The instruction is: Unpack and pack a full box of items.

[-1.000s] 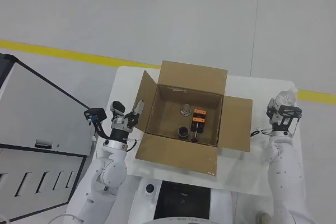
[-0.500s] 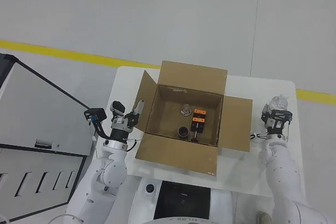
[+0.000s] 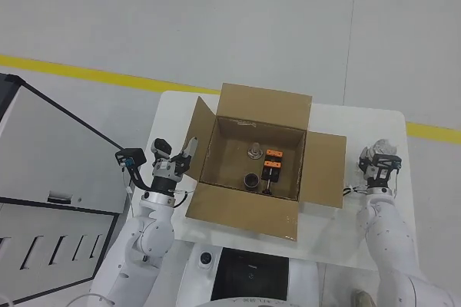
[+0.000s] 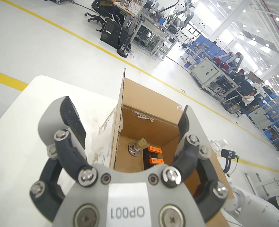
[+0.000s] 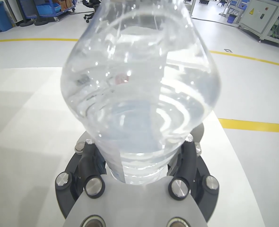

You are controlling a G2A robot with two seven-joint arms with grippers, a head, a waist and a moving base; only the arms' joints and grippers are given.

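An open cardboard box (image 3: 265,107) stands mid-table. Inside lie a metal flange with a beige stub (image 3: 255,150), an orange-and-black part (image 3: 272,165) and a dark round piece (image 3: 250,181). My left gripper (image 3: 177,157) is just outside the box's left flap, open and holding nothing; its own view (image 4: 130,124) looks into the box (image 4: 149,109). My right gripper (image 3: 379,161) is at the table's right edge, shut on a clear water bottle (image 3: 381,146). The bottle (image 5: 139,83) rises upright from the right gripper (image 5: 139,161), with its cap out of frame.
The white table (image 3: 353,123) has bare room behind and to the right of the box. The right flap (image 3: 326,169) and front flap (image 3: 242,211) lie spread outward. A grey cabinet (image 3: 31,153) stands left of the table.
My right gripper has come down a little, carrying the bottle. The left arm has stayed still.
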